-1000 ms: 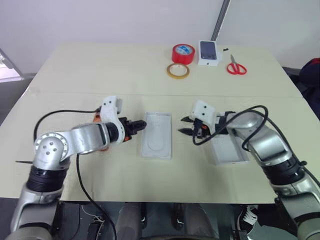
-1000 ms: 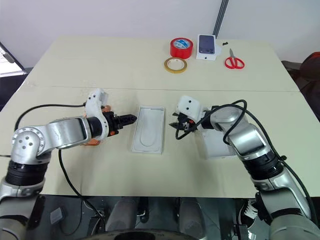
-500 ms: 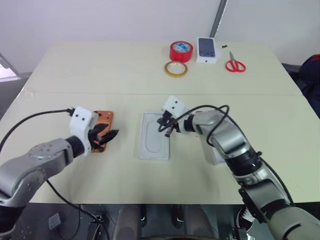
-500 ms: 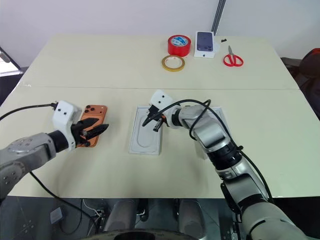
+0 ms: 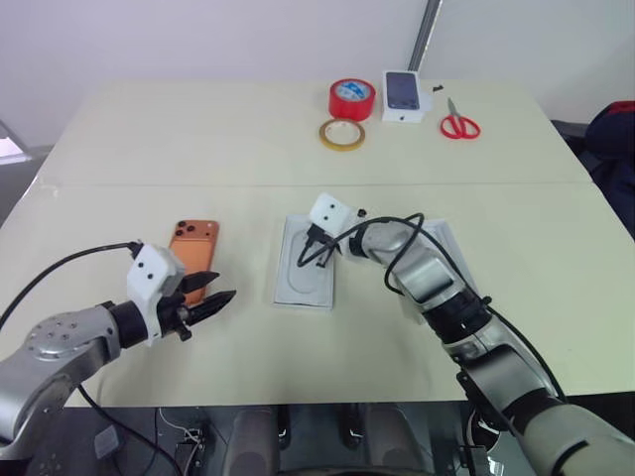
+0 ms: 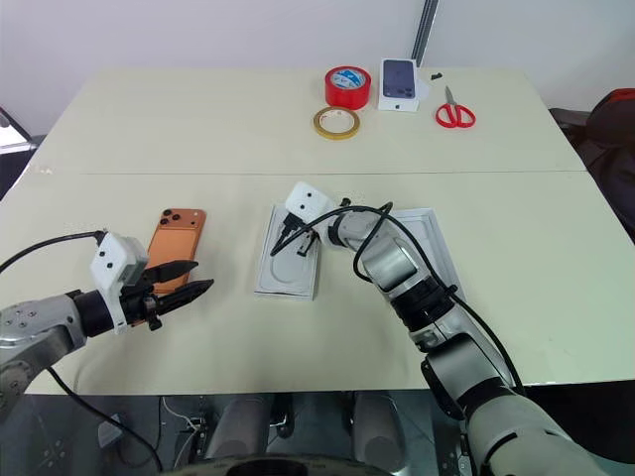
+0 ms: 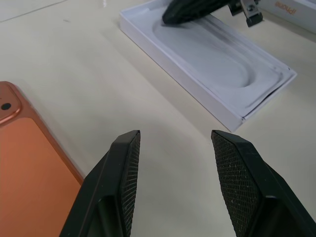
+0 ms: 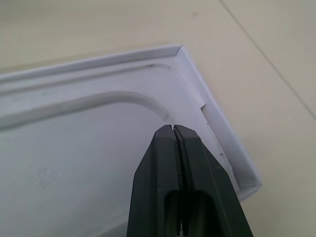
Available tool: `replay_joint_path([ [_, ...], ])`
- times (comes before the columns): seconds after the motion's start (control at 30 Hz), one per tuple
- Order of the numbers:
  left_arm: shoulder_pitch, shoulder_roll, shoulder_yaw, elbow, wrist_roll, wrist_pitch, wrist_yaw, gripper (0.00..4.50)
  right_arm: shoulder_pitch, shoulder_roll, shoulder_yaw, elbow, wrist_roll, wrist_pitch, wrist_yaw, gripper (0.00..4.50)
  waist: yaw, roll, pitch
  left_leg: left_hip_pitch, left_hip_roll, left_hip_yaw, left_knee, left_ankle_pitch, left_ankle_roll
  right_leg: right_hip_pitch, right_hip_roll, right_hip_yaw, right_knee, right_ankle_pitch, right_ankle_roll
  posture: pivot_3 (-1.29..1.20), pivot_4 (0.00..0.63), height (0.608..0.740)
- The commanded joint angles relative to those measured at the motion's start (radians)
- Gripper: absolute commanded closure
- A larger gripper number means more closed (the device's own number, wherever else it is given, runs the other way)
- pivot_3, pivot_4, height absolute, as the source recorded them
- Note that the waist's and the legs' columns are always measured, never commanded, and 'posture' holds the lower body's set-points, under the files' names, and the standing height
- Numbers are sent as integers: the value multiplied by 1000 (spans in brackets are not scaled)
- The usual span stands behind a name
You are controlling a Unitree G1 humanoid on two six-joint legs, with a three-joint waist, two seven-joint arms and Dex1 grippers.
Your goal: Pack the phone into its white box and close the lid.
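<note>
Two grippers work the table: the right gripper (image 8: 175,129), fingers pressed together, rests inside the white moulded insert (image 5: 306,270). The left gripper (image 7: 175,143) hovers spread and empty just beside the orange phone (image 5: 192,244), which lies face down.

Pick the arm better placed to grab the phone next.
Left. Its open tool hangs right beside the orange phone, while the right tool is shut over the moulded insert.

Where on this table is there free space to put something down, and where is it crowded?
Free: the table between the phone and the yellow tape ring; also the near right corner, beside the lid. Crowded: the far edge with red tape, small box, scissors, and around the insert.
</note>
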Motion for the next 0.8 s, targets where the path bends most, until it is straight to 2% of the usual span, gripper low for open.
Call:
replay_joint_path([
  [0.03, 2, -21, 30, -34, 21, -6, -10, 2087, -7, 8, -15, -18, -18, -41, -4, 4445, 0, 0, 0, 0, 0, 0, 0, 0, 0, 0, 0, 0, 0, 0, 0, 0, 150, 740],
  [0.17, -3, -45, 32, -34, 39, 3, -10, 2087, 5, -4, -8, -57, -23, -59, 27, 4445, 0, 0, 0, 0, 1, 0, 0, 1, -1, 0, 2, 0, 2, 0, 0, 0, 150, 740],
  [0.3, -20, -77, 67, -13, 29, 30, 20, 2087, 28, -11, -26, -160, 43, -26, 118, 4445, 0, 0, 0, 1, 2, 0, 0, 1, -1, 0, 3, 0, 2, 2, 2, 0, 150, 740],
  [0.43, -109, -137, 166, 94, -33, 166, 173, 2087, 33, 20, -34, -251, 101, 65, 157, 4445, 2, 0, 0, 1, 2, -3, 1, 2, -1, 0, 3, 0, 5, 3, 3, 0, 150, 740],
  [0.53, -180, -163, 227, 185, -38, 288, 300, 1269, 9, 107, -27, -244, 109, 135, 107, 4500, -1, -2, -1, 3, 2, -4, 3, 2, -2, 0, 3, 0, 11, 2, 4, 0, 150, 740],
  [0.6, -214, -156, 232, 219, -20, 364, 355, 274, -14, 155, 10, -211, 85, 144, 86, 4500, -1, -2, -1, 3, 2, -4, 3, 2, -2, 0, 4, 0, 12, 2, 4, 0, 150, 740],
  [0.63, -235, -152, 232, 237, -21, 409, 378, 51, -29, 179, 31, -180, 68, 146, 74, 4500, -1, -2, -1, 3, 2, -4, 3, 2, -3, 0, 4, 0, 13, 2, 4, 0, 150, 740],
  [0.8, -345, -173, 268, 322, -72, 583, 439, 51, -105, 286, 106, -3, 7, 113, 22, 4500, 1, -4, -2, 3, 2, -4, 3, 3, -4, 0, 4, -1, 13, 2, 4, 0, 150, 740],
])
